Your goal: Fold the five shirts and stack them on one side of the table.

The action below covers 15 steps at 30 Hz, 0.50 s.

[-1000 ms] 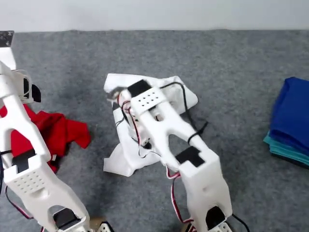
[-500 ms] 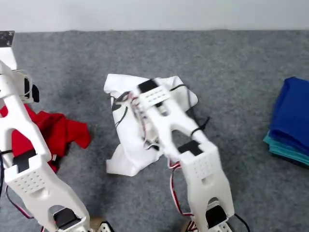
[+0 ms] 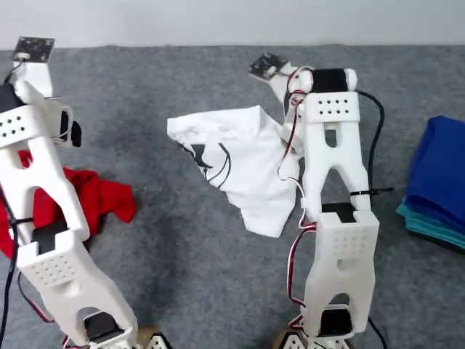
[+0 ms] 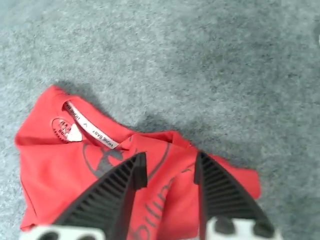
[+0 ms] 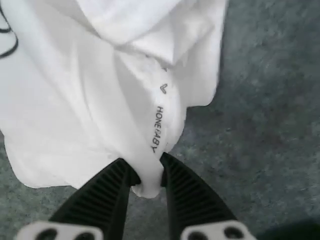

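Note:
A white shirt [image 3: 243,163] with a black print hangs partly lifted over the middle of the grey table, its lower end trailing on the surface. My right gripper [image 5: 146,173] is shut on the white shirt [image 5: 100,90] at its labelled edge; in the high view the right arm's wrist [image 3: 290,87] is at the shirt's far right corner. A crumpled red shirt [image 3: 87,200] lies at the left. My left gripper [image 4: 167,172] hangs open above the red shirt [image 4: 75,170], with nothing between its fingers.
Folded shirts are stacked at the right edge, a dark blue one [image 3: 439,174] on top of a teal one [image 3: 429,227]. Bare grey table [image 3: 182,283] lies in front of the white shirt and along the back.
The right arm swung from the left part of the white shirt to its far right corner and raised it, spreading the shirt out. The left arm shifted to the right.

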{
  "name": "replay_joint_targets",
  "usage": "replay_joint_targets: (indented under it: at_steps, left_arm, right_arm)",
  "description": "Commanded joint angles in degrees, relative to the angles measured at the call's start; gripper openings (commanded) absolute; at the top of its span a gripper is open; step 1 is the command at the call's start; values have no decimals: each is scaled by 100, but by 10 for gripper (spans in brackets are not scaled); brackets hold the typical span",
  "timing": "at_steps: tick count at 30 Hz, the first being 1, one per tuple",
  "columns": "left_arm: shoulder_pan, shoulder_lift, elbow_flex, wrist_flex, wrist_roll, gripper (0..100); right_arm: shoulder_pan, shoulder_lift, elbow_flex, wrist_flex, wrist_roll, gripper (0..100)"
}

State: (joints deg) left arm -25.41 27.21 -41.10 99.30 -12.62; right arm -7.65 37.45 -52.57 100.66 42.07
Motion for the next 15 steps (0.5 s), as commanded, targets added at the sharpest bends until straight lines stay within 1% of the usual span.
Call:
replay_joint_targets:
  at_steps: [1, 4, 10, 12, 15]
  left_arm:
    - [62, -360, -57, 26, -35, 160]
    - [35, -396, -48, 26, -26, 160]
    - [26, -404, -31, 62, -44, 160]
    - [26, -404, -31, 53, -26, 160]
    - [35, -387, -31, 35, -26, 160]
  right_arm:
    - [-251, -778, -290, 242, 53, 9]
    - [-374, -1411, -26, 242, 53, 9]
    - [-400, -2712, 853, 233, 53, 9]
    - [-549, -2967, 1169, 233, 53, 9]
    - [-998, -2949, 1635, 215, 26, 9]
